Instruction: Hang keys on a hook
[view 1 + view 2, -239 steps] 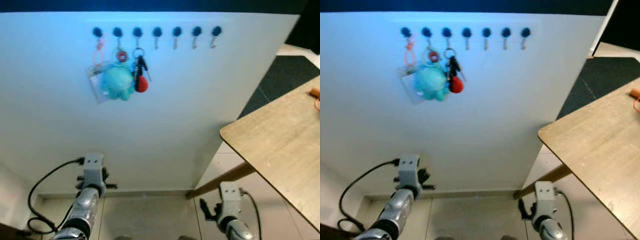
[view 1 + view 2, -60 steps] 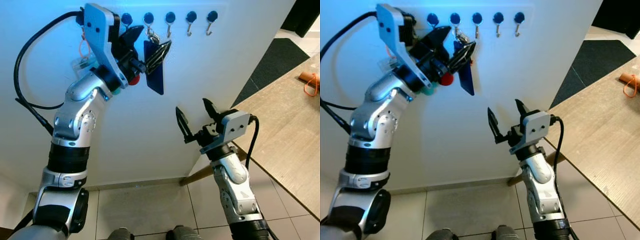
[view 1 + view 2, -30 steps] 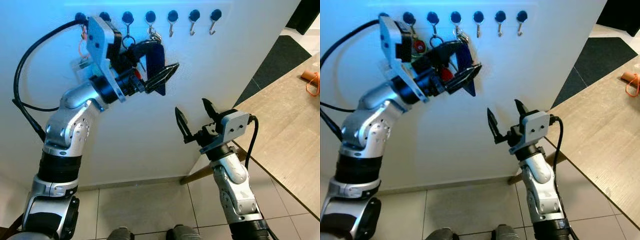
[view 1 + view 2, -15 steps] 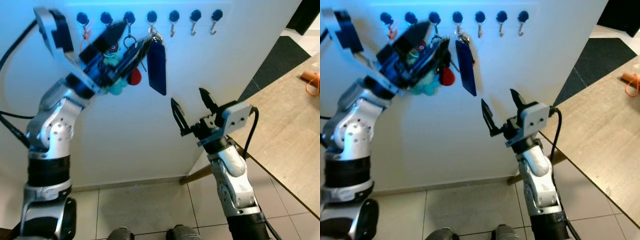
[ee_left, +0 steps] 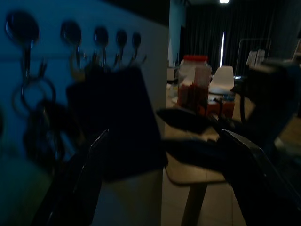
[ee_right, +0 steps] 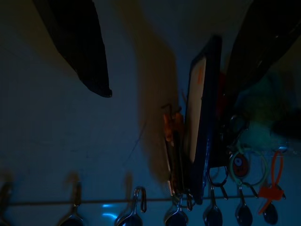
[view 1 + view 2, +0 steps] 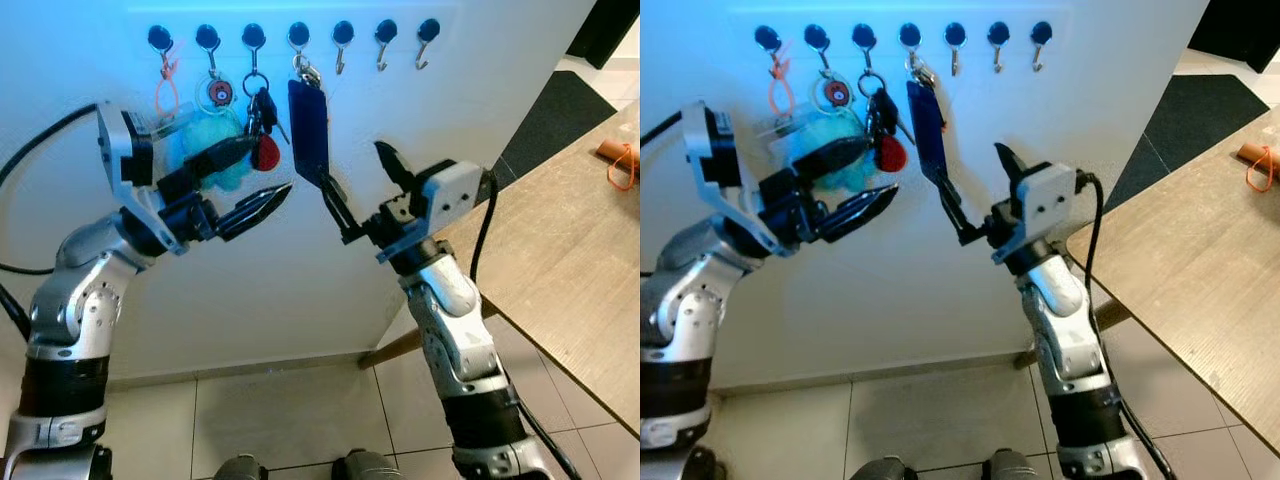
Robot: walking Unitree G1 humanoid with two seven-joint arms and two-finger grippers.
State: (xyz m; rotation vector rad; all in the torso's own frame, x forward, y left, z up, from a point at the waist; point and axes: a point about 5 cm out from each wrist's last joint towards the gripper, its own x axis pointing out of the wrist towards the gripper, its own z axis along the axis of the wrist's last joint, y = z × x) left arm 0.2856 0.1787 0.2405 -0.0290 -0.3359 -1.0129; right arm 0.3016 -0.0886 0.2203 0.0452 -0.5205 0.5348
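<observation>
Seven round-headed hooks (image 7: 343,33) in a row high on a white wall (image 7: 470,110). On the fourth hook from the left, the keys (image 7: 305,72) with a dark blue rectangular tag (image 7: 309,128) dangling below, edge-on to the wall, free of both claws. To the left of that: an orange loop (image 7: 164,85) with a clear card holder, a ring with a teal plush toy (image 7: 205,160), and another bunch of keys with a red fob (image 7: 265,153). Three hooks on the right bare.

Left claw (image 7: 250,182) raised in front of the plush toy and the red fob, fingers spread apart and holding nothing, tips pointing right toward the blue tag. Right claw (image 7: 362,190) lifted just right of the tag, also spread wide and empty; one finger close by the tag's lower corner, though touching or not is hard to judge.

At the right, a wooden counter (image 7: 560,270) with a small brown object wrapped in an orange band (image 7: 618,158) near its far edge. Pale tiled floor (image 7: 300,420) below.
</observation>
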